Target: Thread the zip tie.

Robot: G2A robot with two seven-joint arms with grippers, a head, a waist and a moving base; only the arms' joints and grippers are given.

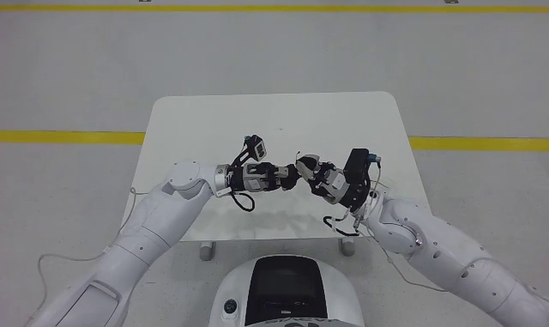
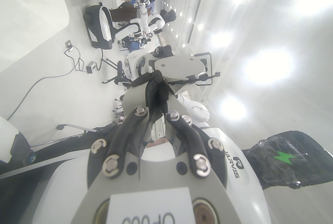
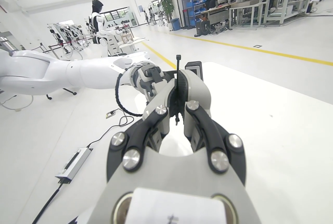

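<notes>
Step in hand: alignment for threading. The right gripper (image 3: pixel 178 79) has its pads pressed together on the zip tie (image 3: pixel 178 63), which stands upright with its head uppermost, held above the middle of the tabletop (image 1: pixel 343 121), toward the near edge. The left gripper (image 2: pixel 156 79) meets it tip to tip, fingers drawn together; what they pinch cannot be told. The next move probably calls for fine alignment of tail and head slot.

Black zip tie (image 3: pixel 178 63) upright in the tight grip of the right end effector (image 3: pixel 179 79), white table (image 3: pixel 260 118) beneath.
</notes>
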